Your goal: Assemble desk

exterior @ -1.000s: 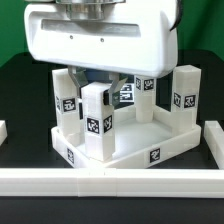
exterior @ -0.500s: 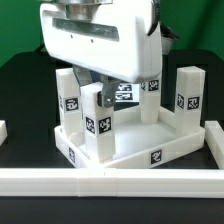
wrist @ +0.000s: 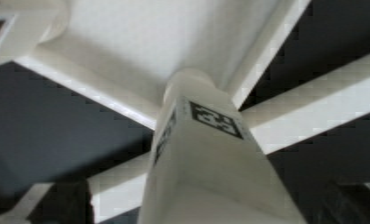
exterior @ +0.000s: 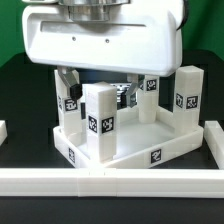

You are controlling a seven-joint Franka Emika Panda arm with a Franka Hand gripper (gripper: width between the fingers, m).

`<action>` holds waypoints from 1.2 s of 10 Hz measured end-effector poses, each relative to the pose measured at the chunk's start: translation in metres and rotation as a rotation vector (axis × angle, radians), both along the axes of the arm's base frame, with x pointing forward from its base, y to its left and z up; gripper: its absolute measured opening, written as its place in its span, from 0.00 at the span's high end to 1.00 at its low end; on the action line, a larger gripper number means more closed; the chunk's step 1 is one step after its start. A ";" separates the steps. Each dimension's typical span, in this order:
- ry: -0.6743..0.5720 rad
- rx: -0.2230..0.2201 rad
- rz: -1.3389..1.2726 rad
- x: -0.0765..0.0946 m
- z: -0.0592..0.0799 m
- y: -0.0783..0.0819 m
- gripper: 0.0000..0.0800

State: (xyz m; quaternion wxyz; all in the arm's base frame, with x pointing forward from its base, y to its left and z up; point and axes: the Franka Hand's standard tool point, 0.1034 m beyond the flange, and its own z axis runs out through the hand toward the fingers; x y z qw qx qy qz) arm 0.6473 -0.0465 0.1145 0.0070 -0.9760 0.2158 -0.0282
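On the exterior view's left you see bare black tabletop [exterior: 22, 95]. The desk [exterior: 125, 160] sits near the middle of it, close behind the long white border rail [exterior: 110, 183] that runs along the front edge.

The desk is all white plastic. It has a shallow rectangular tray with a raised rim, which carries small black-and-white tags on its front wall, and four square-section legs standing upright in its corners.

- **Rear-left leg** [exterior: 68, 96]: stands at the far corner on the exterior view's left and has a tag partway up.
- **Front-left leg** [exterior: 98, 120]: the nearest and largest in view, with a tag facing you.
- **Rear-right leg** [exterior: 149, 96]: stands farther back and is partly covered by the arm's white housing.
- **Front-right leg** [exterior: 187, 96]: stands at the corner on the exterior view's right, with its tag clearly visible.

The end effector [exterior: 124, 93] is at the front-left leg, with a finger on either side of it. Its fingers show below the housing, standing wide open, and it does not have hold of anything.

In the wrist view a tagged leg [wrist: 208, 150] fills the centre, with the tray's white rim [wrist: 93, 75] behind it. It is the front-left leg.
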 end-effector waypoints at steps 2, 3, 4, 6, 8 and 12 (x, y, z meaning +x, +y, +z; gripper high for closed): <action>-0.001 -0.029 0.294 0.001 0.004 0.005 0.19; -0.004 -0.044 0.491 0.002 0.007 0.007 0.19; 0.000 -0.047 0.586 0.002 0.007 0.008 0.19; -0.001 -0.058 0.762 0.001 0.008 0.007 0.19; 0.000 -0.065 0.845 0.000 0.008 0.004 0.19; 0.007 -0.075 0.922 0.000 0.006 0.002 0.33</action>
